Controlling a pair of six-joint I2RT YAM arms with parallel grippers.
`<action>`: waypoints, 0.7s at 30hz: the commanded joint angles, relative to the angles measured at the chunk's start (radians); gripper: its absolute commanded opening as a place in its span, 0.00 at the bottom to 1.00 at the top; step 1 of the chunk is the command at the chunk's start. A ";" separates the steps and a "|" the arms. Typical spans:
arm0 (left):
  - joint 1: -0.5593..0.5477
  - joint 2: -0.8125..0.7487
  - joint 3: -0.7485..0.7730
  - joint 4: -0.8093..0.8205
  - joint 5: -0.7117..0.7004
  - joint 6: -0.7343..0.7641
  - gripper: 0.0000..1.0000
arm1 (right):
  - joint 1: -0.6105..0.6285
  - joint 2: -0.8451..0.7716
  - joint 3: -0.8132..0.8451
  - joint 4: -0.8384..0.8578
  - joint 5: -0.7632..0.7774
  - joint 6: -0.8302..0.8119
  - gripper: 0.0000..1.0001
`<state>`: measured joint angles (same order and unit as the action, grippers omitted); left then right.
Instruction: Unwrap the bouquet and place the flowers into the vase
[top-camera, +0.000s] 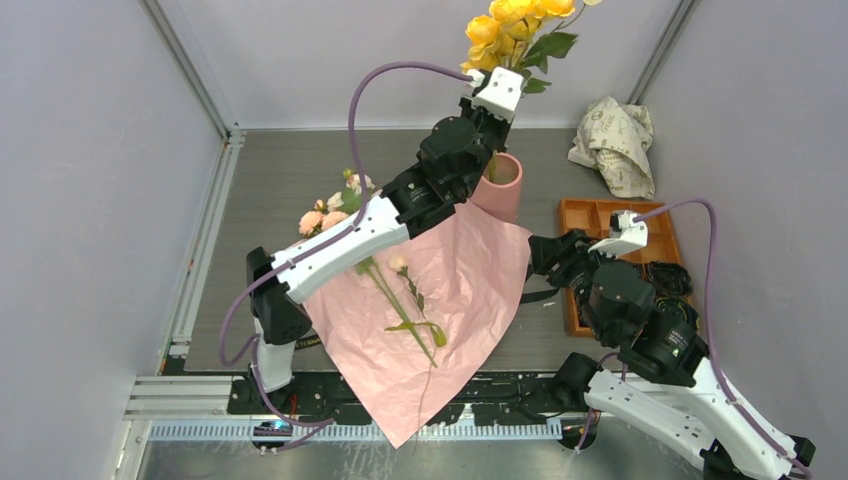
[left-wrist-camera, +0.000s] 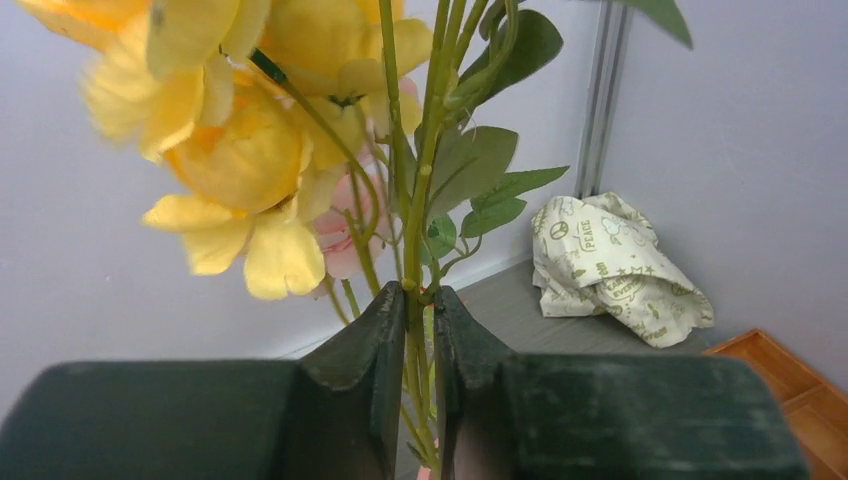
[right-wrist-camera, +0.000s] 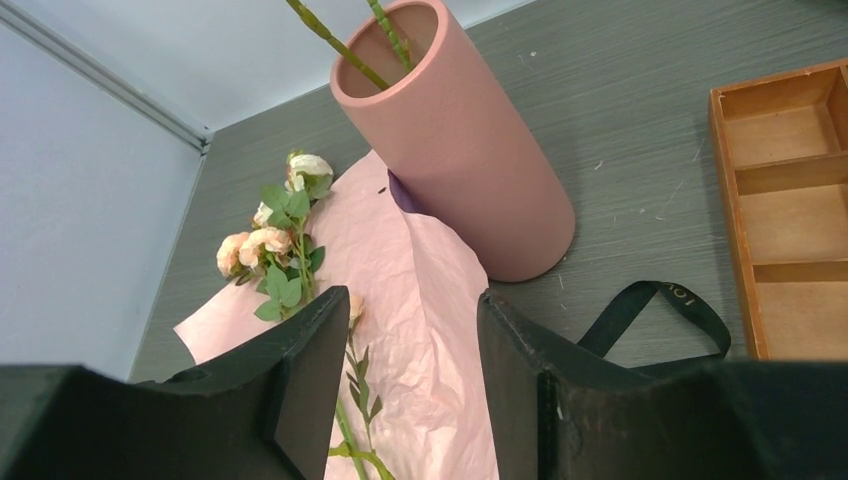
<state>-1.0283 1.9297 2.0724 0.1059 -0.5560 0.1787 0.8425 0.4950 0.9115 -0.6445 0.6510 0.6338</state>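
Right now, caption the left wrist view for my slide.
Left hand grips the stems of the yellow flowers; crumpled printed paper lies behind.

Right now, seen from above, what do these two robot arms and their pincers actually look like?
Both the left arm and the right arm have smooth white shell segments joined by chunky black round joints. A lilac cable loops along each. A small white box sits at each wrist. The left gripper and right gripper each have two matte blackish wedge-shaped fingers, slightly scuffed.
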 joint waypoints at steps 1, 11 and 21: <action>-0.005 -0.039 0.013 0.042 -0.021 -0.059 0.24 | 0.005 -0.016 0.001 0.044 0.022 0.011 0.56; -0.001 -0.057 0.065 -0.103 0.041 -0.135 0.60 | 0.005 -0.022 -0.016 0.051 0.011 0.028 0.62; -0.002 -0.286 -0.069 -0.203 0.077 -0.292 0.61 | 0.005 0.013 -0.012 0.074 -0.022 0.023 0.62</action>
<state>-1.0283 1.8317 2.0480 -0.1036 -0.4992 -0.0254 0.8425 0.4885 0.8864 -0.6323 0.6403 0.6533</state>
